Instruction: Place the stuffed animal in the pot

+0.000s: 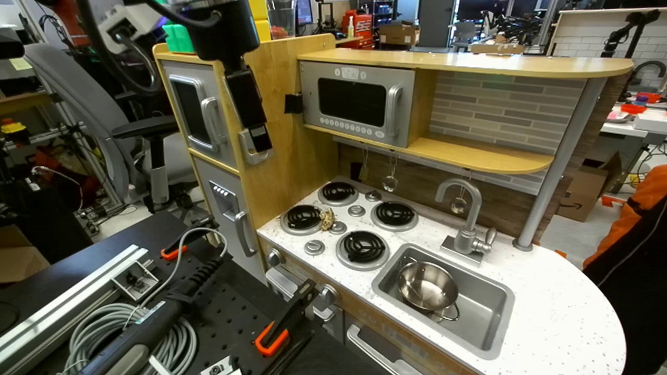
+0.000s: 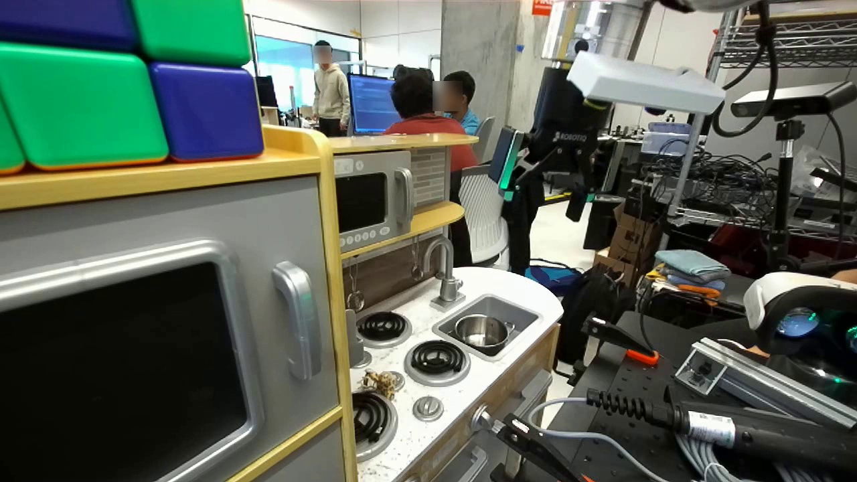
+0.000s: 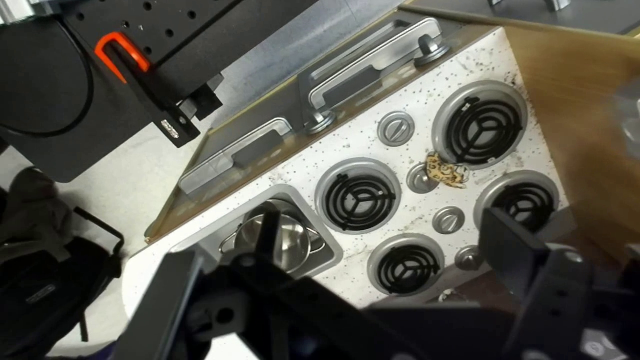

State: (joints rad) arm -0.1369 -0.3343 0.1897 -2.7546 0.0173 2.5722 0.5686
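Note:
The stuffed animal point(image 1: 326, 219) is a small yellow-brown toy with dark spots. It lies on the white stovetop, between a burner and a round knob; it also shows in an exterior view point(image 2: 380, 383) and in the wrist view point(image 3: 444, 171). The pot point(image 1: 427, 287) is shiny silver with wire handles and stands in the sink basin; it also shows in an exterior view point(image 2: 482, 331) and in the wrist view point(image 3: 295, 240), partly behind a finger. My gripper point(image 2: 546, 237) is high above the counter, apart from both. In the wrist view its fingers point(image 3: 345, 237) are wide apart with nothing between them.
The grey sink point(image 1: 487, 312) has a faucet point(image 1: 466, 219) behind it. A microwave point(image 1: 359, 101) and shelf point(image 1: 484, 151) overhang the back of the stove. A tall wooden cabinet point(image 1: 292, 156) borders the burners. A black table point(image 1: 229, 297) with clamps and cables stands in front.

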